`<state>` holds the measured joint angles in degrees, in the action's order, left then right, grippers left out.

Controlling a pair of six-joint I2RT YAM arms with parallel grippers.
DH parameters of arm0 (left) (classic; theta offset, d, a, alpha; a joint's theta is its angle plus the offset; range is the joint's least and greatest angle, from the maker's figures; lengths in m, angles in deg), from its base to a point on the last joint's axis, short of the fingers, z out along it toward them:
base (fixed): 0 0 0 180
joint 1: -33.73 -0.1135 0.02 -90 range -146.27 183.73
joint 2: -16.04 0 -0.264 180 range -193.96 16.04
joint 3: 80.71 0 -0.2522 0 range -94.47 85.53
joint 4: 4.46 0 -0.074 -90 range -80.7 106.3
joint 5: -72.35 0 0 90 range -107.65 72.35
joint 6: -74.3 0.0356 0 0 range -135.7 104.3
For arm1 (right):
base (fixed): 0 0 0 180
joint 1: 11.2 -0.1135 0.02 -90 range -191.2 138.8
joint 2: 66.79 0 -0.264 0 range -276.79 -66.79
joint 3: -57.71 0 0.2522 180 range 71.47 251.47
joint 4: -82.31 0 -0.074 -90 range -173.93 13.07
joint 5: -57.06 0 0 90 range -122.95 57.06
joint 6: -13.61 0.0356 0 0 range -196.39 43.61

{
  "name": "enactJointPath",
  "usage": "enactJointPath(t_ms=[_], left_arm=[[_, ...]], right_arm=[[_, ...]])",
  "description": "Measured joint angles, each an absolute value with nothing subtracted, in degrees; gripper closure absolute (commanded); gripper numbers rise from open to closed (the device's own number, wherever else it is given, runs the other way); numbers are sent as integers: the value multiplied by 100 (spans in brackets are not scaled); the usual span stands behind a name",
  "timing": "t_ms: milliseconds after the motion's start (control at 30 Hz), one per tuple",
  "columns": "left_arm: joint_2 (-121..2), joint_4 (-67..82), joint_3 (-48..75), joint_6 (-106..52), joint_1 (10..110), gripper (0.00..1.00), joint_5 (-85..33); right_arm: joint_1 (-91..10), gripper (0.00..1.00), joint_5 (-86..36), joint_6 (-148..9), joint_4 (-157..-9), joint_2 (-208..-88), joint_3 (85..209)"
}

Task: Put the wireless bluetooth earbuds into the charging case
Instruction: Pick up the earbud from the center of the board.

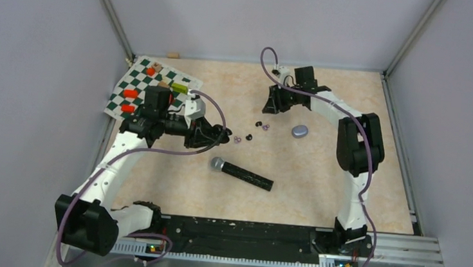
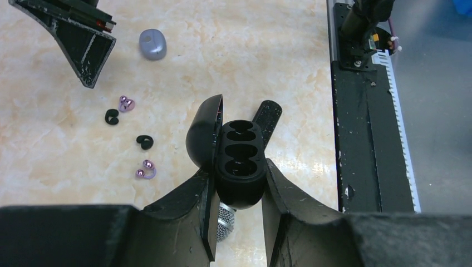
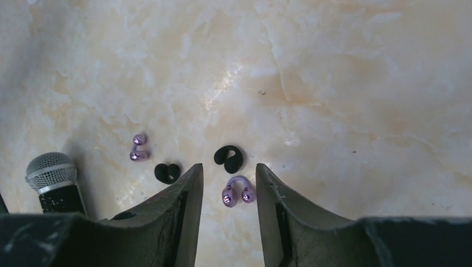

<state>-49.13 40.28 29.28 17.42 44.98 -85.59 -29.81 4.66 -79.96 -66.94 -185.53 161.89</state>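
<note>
Now the right gripper (image 3: 228, 169) hangs low over the table (image 3: 345, 83), jaws apart, straddling a purple bud (image 3: 238, 190) that lies flat; nothing is gripped yet. To pick well, it should probably centre on the bud's arch, sink until the tips nearly meet the table, then close gently so the tiny piece does not squirt out. A black bud (image 3: 229, 158) just beside it at 12 o'clock could get nudged; a second black bud (image 3: 167, 172) lies at 10 o'clock, with a second purple bud (image 3: 138, 148) beyond. The left gripper (image 2: 238, 172) is clamped on the open case (image 2: 240, 150), whose wells seem empty, at 9 o'clock of the buds from above. From there a mic (image 1: 243, 173) lies at 6 o'clock, a grey case (image 1: 300, 131) at 3 and a chessboard (image 1: 151, 87) at 10, none blocking.
</note>
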Motion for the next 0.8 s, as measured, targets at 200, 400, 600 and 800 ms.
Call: enactJointPath(t_ms=[200, 400, 600, 800], left_arm=[[-5090, 4590, 2893, 2245, 4511, 100, -8730], [-5402, 5958, 2482, 3346, 4515, 100, -8760], [-5415, 6467, 2478, 3849, 4515, 100, -8822], [-5295, 6338, 2681, 3823, 4515, 100, -8808]], right_arm=[[-3009, 62, 322, -8350, -6276, -18837, 16405], [-3044, 64, 306, -8429, -6132, -18971, 16624], [-3177, 65, 302, -8405, -6106, -19213, 16757], [-3247, 71, 280, -8276, -6016, -19329, 16757]])
